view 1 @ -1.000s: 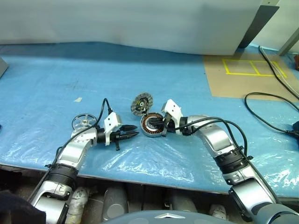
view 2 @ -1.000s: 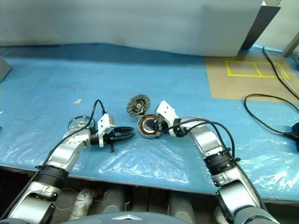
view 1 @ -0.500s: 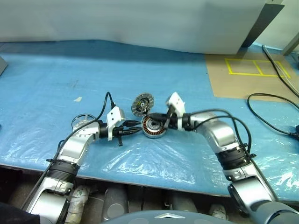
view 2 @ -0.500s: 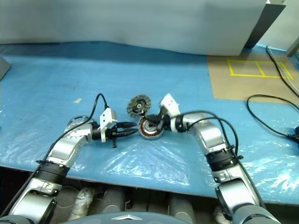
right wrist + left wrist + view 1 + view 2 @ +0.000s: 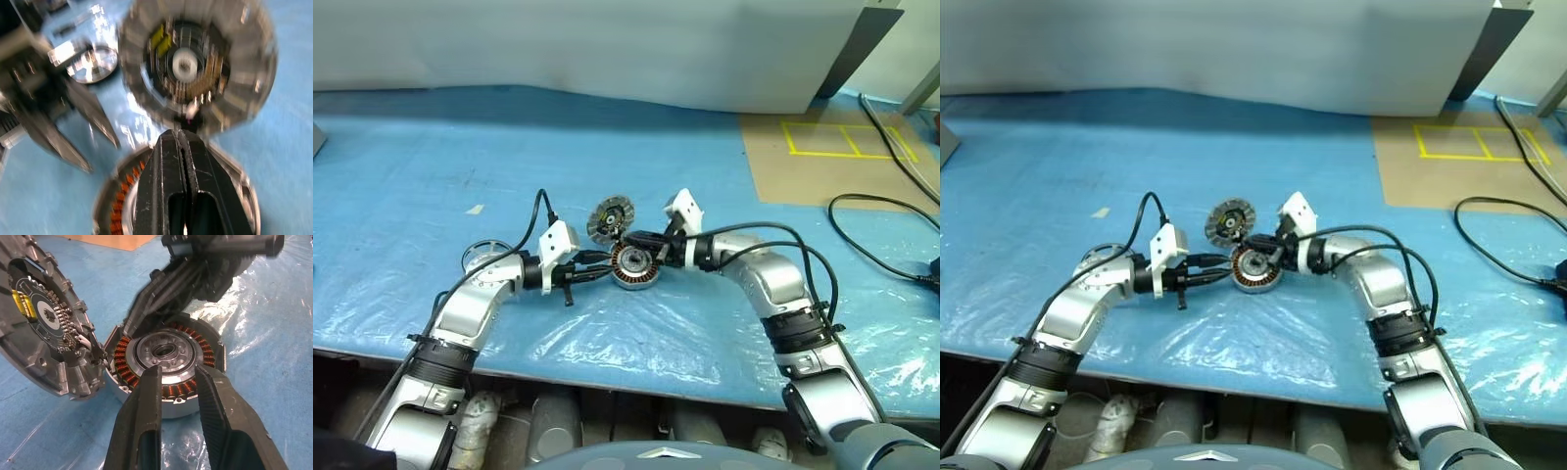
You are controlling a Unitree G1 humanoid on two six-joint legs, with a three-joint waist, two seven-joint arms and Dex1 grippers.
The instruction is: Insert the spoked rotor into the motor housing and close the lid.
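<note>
Copper-wound silver round motor housing [image 5: 631, 266] sits between hands: left hand [image 5: 603, 268] slightly spread beside it, right hand [image 5: 631, 238] pressed together above its rim, both near level.

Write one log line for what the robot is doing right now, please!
left claw: slightly open, empty, at motor housing | right claw: shut, over housing | lid: off, propped behind | spoked rotor: on table, not inserted

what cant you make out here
- spoked rotor: head views, partly hidden behind the left arm.
- motor housing: right wrist view, blurred, middle covered by the right gripper.
- lid: left wrist view, cut off at the edge.
</note>
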